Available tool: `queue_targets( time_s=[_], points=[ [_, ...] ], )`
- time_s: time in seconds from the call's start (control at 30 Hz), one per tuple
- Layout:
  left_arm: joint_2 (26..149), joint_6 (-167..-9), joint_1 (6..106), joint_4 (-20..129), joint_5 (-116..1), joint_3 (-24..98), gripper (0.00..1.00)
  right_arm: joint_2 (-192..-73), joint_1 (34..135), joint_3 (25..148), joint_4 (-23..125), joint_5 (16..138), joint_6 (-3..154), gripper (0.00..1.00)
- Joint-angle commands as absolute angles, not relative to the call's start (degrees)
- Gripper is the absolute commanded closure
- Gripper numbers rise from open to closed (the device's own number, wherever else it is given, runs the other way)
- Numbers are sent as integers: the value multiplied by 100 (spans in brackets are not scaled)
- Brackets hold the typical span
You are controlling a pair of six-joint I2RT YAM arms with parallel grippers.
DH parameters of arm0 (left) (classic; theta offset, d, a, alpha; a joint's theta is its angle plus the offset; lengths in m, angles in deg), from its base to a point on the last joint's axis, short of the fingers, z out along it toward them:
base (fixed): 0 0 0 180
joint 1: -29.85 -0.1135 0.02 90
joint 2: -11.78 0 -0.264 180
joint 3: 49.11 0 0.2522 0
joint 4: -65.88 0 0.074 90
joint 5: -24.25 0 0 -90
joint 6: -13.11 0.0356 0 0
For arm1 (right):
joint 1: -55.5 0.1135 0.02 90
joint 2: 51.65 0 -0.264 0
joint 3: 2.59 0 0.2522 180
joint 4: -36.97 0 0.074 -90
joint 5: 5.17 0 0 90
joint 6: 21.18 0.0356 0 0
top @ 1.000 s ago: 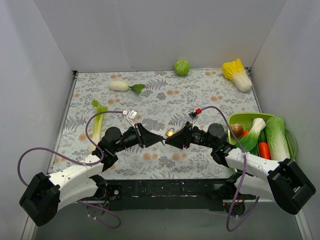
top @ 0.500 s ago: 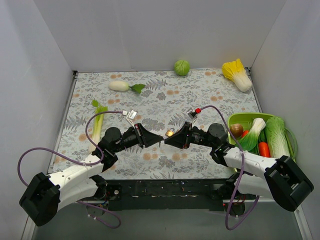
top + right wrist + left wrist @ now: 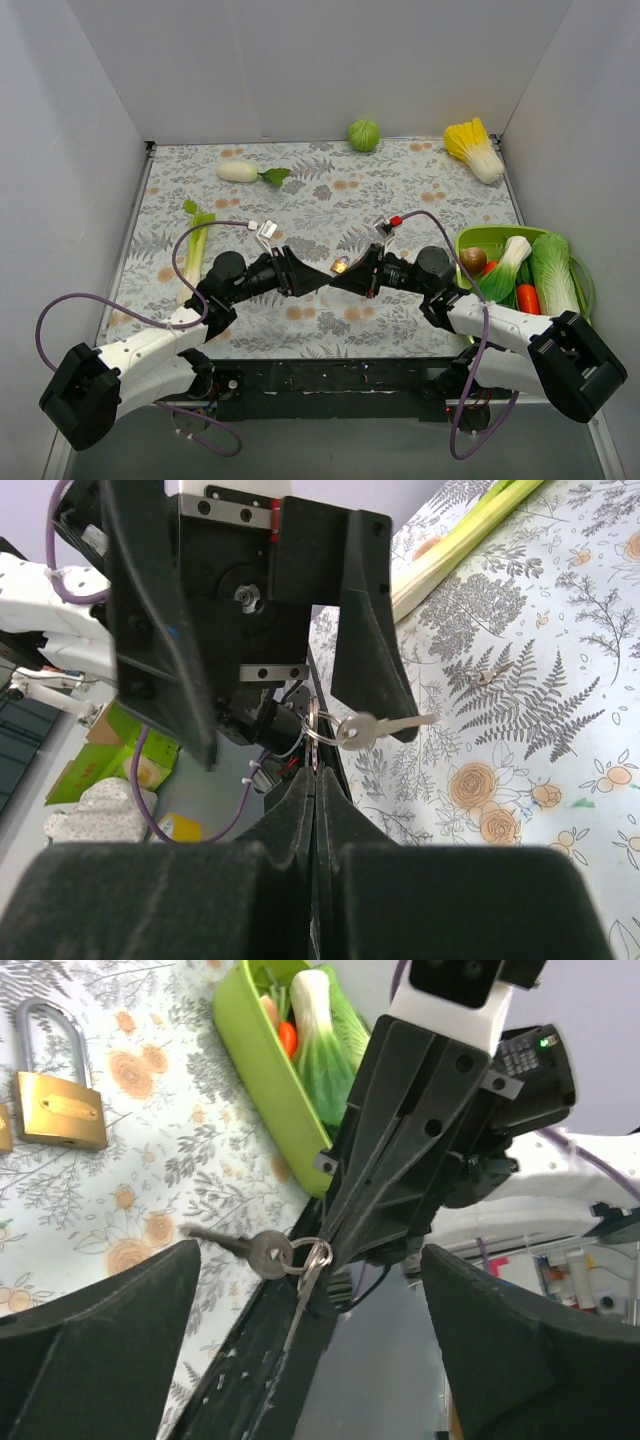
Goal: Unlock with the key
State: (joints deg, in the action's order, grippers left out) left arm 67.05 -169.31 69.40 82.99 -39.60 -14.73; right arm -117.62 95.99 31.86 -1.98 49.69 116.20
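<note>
The right fingers (image 3: pixel 292 825) are pressed fully together, no gap showing between them; their tips pinch the head of one key, and a second key (image 3: pixel 378 725) hangs from its ring just past the tips, its blade pointing out sideways and clear of the tabletop (image 3: pixel 330 190). The left wrist view shows the same grip from the other side; the right fingers (image 3: pixel 392 1160) taper to a closed point on the head of the one key, with the second key (image 3: pixel 268 1254) sticking out beside it.

The left fingers (image 3: pixel 100 1345) are spread wide, one at each lower corner of their own view; they hold nothing and touch nothing; the keys and the tips of the right fingers sit in the open space between them, apart from both.

From above, the two sets of fingers meet tip to tip over the middle of the tabletop; the padlock (image 3: pixel 341 265) lies flat on the tabletop just on the far side of that meeting point. In the left wrist view the padlock (image 3: pixel 62 1115) is off to one side of the left fingers, well apart from the keys, held by no fingers, its shackle seated in the brass body as far as can be seen.

A green basket (image 3: pixel 268 1080) of greens (image 3: pixel 322 1030) lies behind the right fingers; a leek (image 3: pixel 470 540) lies on the tabletop beyond the left fingers.
</note>
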Motion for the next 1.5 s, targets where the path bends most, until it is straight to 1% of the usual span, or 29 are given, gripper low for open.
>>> queue_targets(
  time_s=[0.0, 0.07, 0.1, 0.13, 0.2, 0.23, 0.27, 0.3, 0.37, 0.4, 0.43, 0.47, 0.57, 0.63, 0.77, 0.87, 0.9, 0.97, 1.07, 1.2, 1.33, 1.4, 1.47],
  points=[
    [6619, -16347, 6923, 7271, -4078, -873, 2, -11424, 9453, 3463, 750, 4923, 11199, 99],
    [6479, -15899, 6870, 6586, -4280, -653, 2, -11247, 9251, 3700, 1710, 4940, 10631, 99],
    [6435, -15706, 6852, 6357, -4368, -461, 2, -11090, 9172, 4006, 2655, 4941, 10418, 99],
    [6391, -15374, 6835, 5937, -4439, -346, 2, -11045, 9049, 4165, 3204, 4915, 10155, 99],
    [6381, -14994, 6826, 5592, -4527, -39, 2, -11001, 8969, 4708, 4067, 4871, 9445, 99],
    [6399, -14818, 6826, 5390, -4449, 50, 2, -11001, 8943, 4860, 4819, 4792, 9275, 99],
    [6538, -14442, 6826, 5353, -4213, 129, 2, -11018, 8925, 5018, 5062, 4739, 9125, 99],
    [6644, -14273, 6826, 5300, -3584, 226, 2, -11079, 8925, 5150, 5386, 4652, 8915, 99],
    [6907, -13800, 6835, 5247, -2896, 568, 2, -11167, 8934, 5510, 6002, 4344, 8773, 99],
    [7153, -13632, 6835, 4899, -2518, 700, 2, -11342, 8934, 5642, 6292, 4291, 8685, 99],
    [7259, -13491, 6843, 4774, -2523, 936, 2, -11422, 8942, 5983, 6991, 4412, 8432, 99],
    [7321, -13176, 6852, 4642, -2593, 1034, 2, -11518, 8942, 6143, 7354, 4535, 8273, 99],
    [7366, -12866, 6914, 4439, -3032, 1202, 2, -11756, 8951, 6539, 8208, 5063, 7806, 99],
    [7479, -12786, 6958, 4509, -2972, 1237, 2, -11809, 8951, 6575, 8316, 5117, 7744, 99],
    [7796, -12707, 7168, 4571, -2831, 1237, 2, -11905, 8951, 6680, 8421, 4792, 7683, 99],
    [7972, -12567, 7432, 4597, -2743, 1229, 2, -12054, 8977, 6847, 8745, 4721, 7429, 99],
    [8025, -12523, 7572, 4614, -2769, 1255, 2, -12107, 9012, 7039, 9112, 4765, 7306, 99],
    [8121, -12400, 7704, 4623, -3031, 1281, 2, -12291, 9083, 7242, 9457, 5325, 7225, 99],
    [8235, -12260, 7933, 4588, -3366, 1325, 2, -12538, 9145, 7428, 10064, 5713, 6918, 99],
    [8341, -12268, 8109, 4570, -3595, 1387, 3, -12688, 9302, 7296, 10162, 6126, 6952, 99],
    [8307, -12285, 8162, 4562, -3762, 1343, 4, -12881, 9548, 7445, 10495, 7214, 7067, 99],
    [8289, -12268, 8171, 4535, -3780, 1334, 4, -12969, 9601, 7472, 10540, 7086, 7084, 99],
    [8289, -12259, 8179, 4509, -3824, 1352, 4, -13013, 9689, 7454, 10522, 7216, 7189, 99]
  ],
)
